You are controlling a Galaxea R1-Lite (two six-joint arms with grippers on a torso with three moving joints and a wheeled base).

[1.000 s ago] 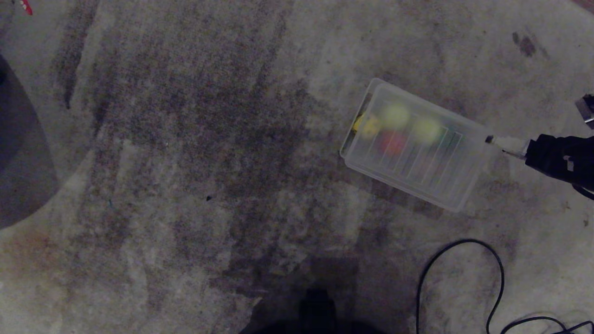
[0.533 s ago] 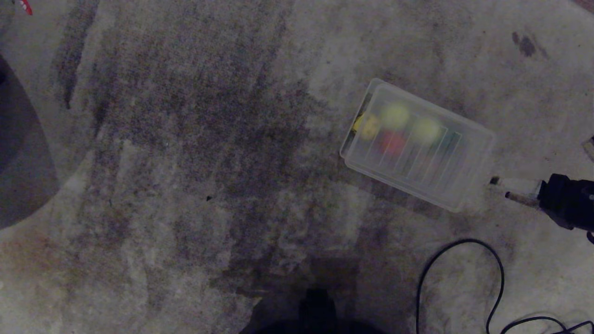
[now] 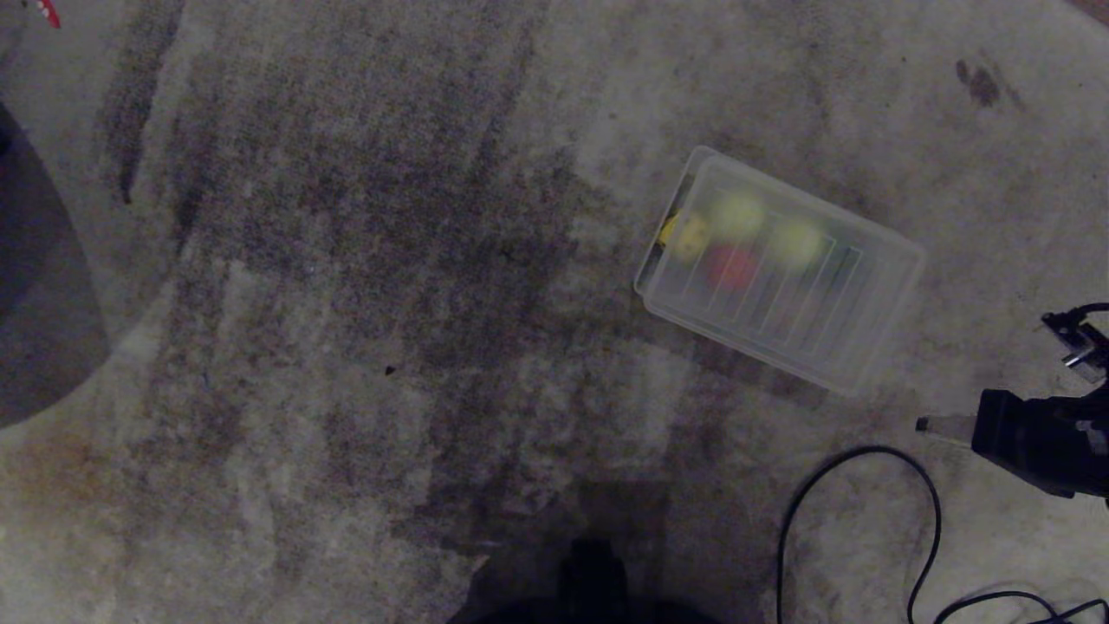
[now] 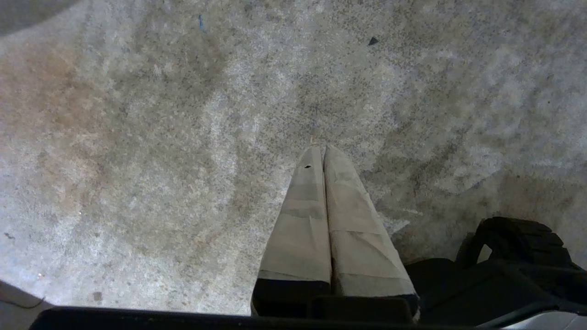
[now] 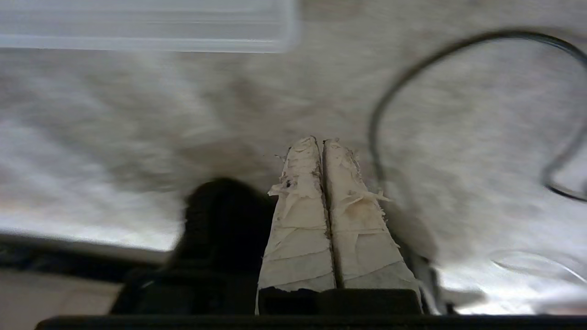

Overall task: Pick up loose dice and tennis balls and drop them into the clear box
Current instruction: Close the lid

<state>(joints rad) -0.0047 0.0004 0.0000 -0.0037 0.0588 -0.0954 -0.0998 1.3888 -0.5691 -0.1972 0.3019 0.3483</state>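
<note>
Clear rectangular plastic box [image 3: 784, 269] on stained grey carpet holds two yellow-green tennis balls [image 3: 737, 216], a yellow die [image 3: 690, 234] and a red die [image 3: 730, 267]. Right gripper [image 3: 925, 424] hangs near the box's corner, taped fingers pressed together, empty. Left gripper [image 4: 322, 150] likewise closed, empty.

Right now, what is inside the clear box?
Inside the clear box: two tennis balls, a yellow die, a red die. Anything beyond them is indistinct.

A bare indoor floor, most like a workshop or test space rather than a home. The floor [image 3: 364, 286] is worn, stained grey concrete or thin carpet with dark smears, and a loose black cable [image 3: 931, 520] loops across it. No furniture shows, so the place cannot be told more closely.
</note>
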